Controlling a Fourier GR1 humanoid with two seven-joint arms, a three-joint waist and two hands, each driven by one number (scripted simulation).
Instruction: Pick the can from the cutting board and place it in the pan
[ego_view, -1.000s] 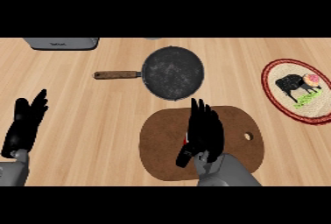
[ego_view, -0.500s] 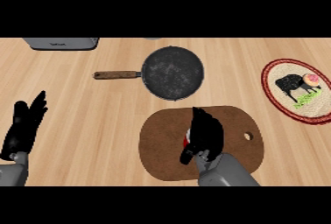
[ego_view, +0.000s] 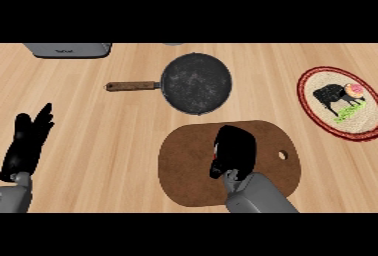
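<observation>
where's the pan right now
In the head view the pan sits at upper centre on the counter, handle pointing left, just above the cutting board and left of the plate.

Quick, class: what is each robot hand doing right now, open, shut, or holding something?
Left hand: open, resting at the view's left, holding nothing.
Right hand: curled over the cutting board, apparently shut on the can.

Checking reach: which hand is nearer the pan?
Right. The right hand is over the cutting board, just below the pan; the left hand rests far left.
</observation>
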